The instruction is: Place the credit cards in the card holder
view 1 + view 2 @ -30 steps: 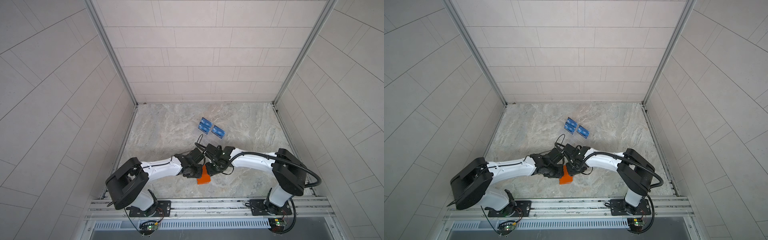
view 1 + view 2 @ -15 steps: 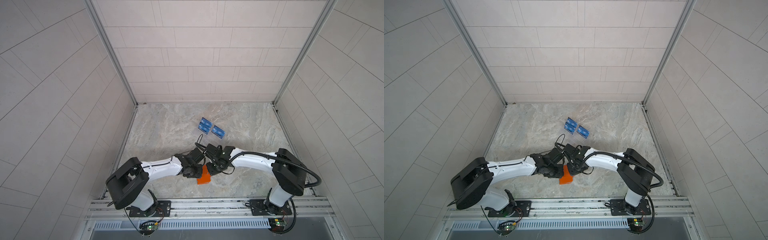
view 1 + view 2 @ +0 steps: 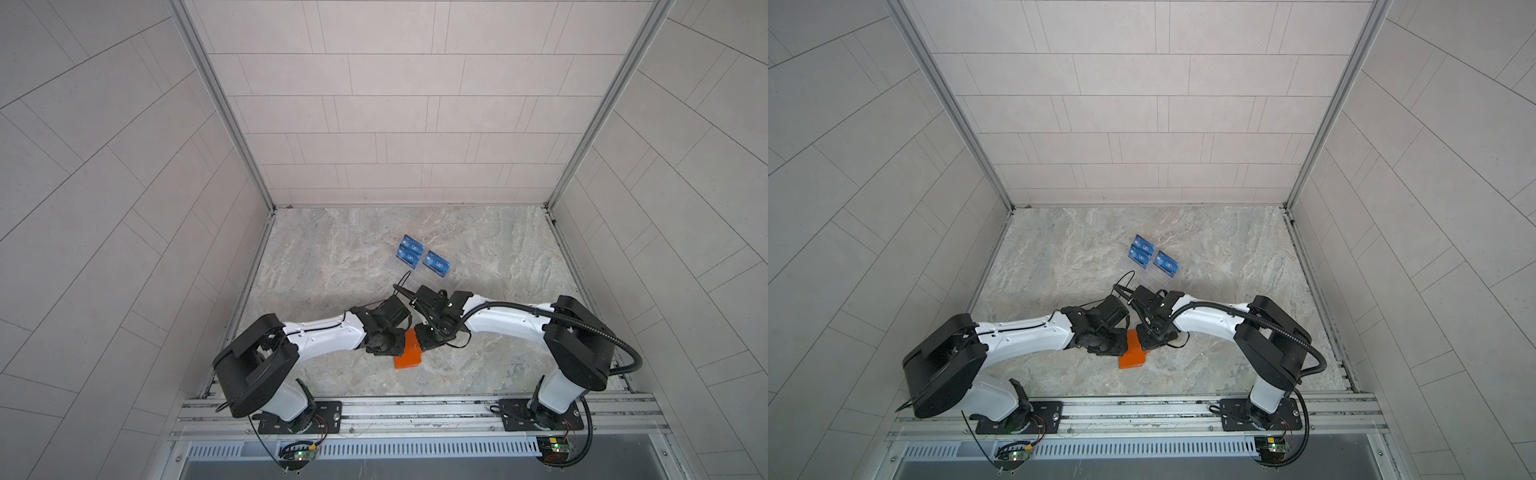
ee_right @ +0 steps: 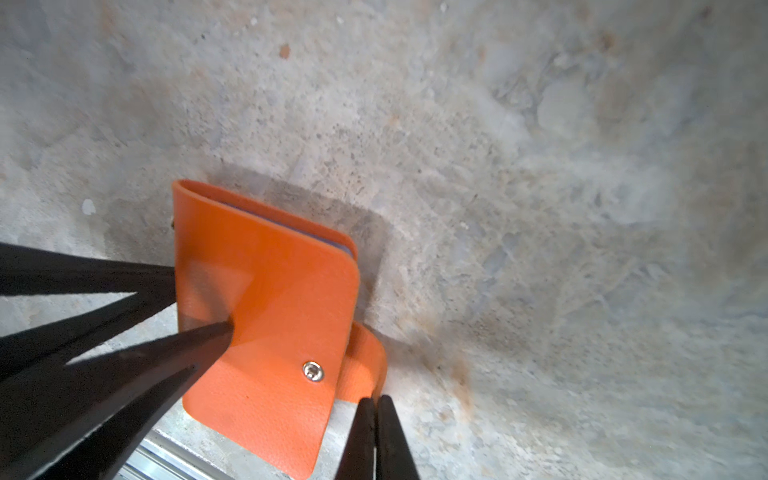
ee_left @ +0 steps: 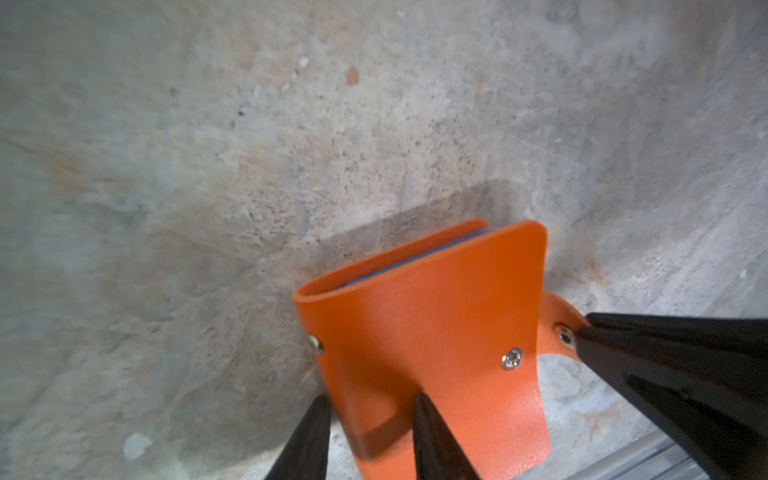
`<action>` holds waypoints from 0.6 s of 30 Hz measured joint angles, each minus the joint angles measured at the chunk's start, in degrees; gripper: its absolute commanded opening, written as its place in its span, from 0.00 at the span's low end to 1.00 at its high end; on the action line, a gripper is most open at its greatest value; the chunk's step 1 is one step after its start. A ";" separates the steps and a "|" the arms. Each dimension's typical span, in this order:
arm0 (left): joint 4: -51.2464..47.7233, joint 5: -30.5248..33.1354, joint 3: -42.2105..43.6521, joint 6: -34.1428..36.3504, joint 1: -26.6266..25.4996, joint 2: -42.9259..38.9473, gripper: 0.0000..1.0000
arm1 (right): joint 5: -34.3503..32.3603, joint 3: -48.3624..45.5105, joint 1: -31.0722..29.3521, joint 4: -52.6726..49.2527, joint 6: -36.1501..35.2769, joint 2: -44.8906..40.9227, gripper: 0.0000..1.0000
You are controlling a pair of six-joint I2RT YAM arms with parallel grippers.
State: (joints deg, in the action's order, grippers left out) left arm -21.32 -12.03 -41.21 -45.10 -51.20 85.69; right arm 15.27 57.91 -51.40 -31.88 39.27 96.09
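Left wrist: card holder (image 5: pixel 436 332) folded w/ sleeves (image 5: pixel 415 259) inside.

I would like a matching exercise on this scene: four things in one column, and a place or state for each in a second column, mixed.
1 blue cards
2 card holder
3 left claw
4 right claw

a shut, tips at the snap tab
b orange, tab unsnapped
c lying apart, untouched
d gripping the holder's folded edge

Pairs: 1-c, 2-b, 3-d, 4-a
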 measured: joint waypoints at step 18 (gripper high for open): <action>0.02 0.11 -0.02 -0.02 -0.11 0.02 0.37 | 7.32 -3.91 1.92 8.26 2.80 -1.29 0.00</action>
State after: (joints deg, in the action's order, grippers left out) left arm -21.30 -11.92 -41.23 -45.12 -51.31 85.71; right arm 22.59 54.00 -49.47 -23.62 42.06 94.80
